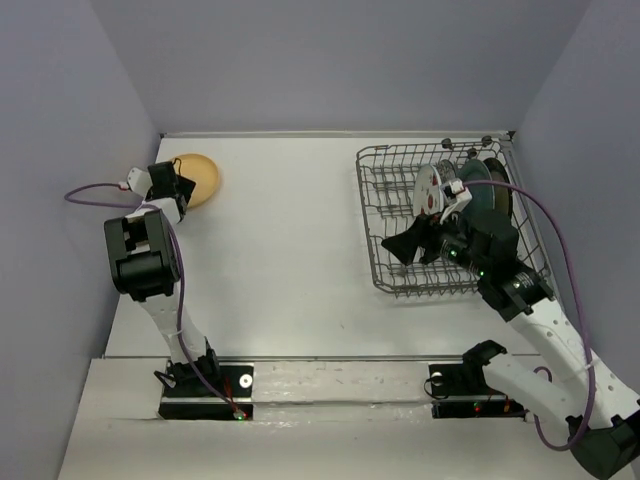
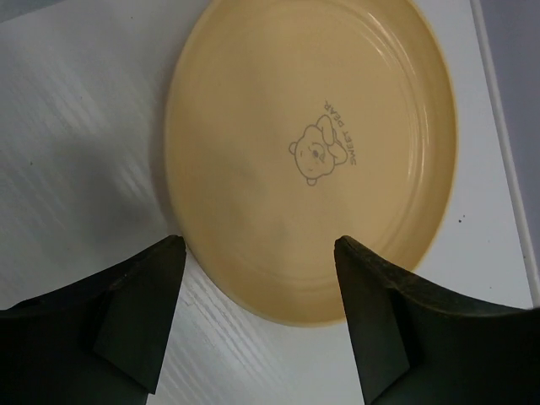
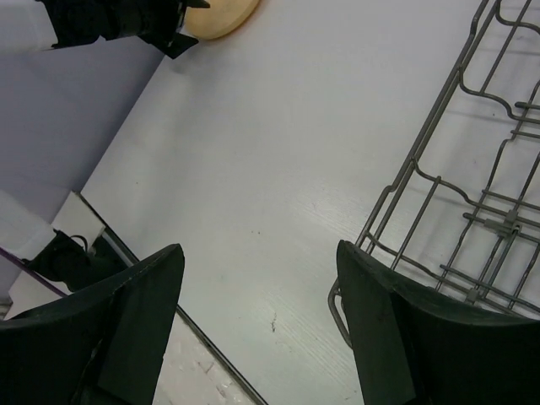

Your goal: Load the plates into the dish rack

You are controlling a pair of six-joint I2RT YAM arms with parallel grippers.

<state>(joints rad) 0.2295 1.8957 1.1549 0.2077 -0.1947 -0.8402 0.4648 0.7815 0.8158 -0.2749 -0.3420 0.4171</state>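
Note:
The orange-yellow plate (image 1: 198, 177) lies flat on the table at the far left. It fills the left wrist view (image 2: 312, 143), with a bear mark in its middle. My left gripper (image 1: 178, 188) is open just short of the plate's near edge (image 2: 257, 283), and its fingers straddle that rim without touching it. The grey wire dish rack (image 1: 395, 205) stands at the far right. A white plate with red marks (image 1: 429, 188) and a teal-blue plate (image 1: 493, 200) stand upright in it. My right gripper (image 1: 404, 246) is open and empty over the rack's near left corner (image 3: 257, 291). Other plates show there too, such as a dark brown one right of the teal-blue one.
The rack's wire wall (image 3: 422, 177) runs close beside my right finger (image 3: 396, 329). The side walls stand close to the plate on the left and the rack on the right. The table's near edge strip (image 3: 152, 278) shows below the right gripper.

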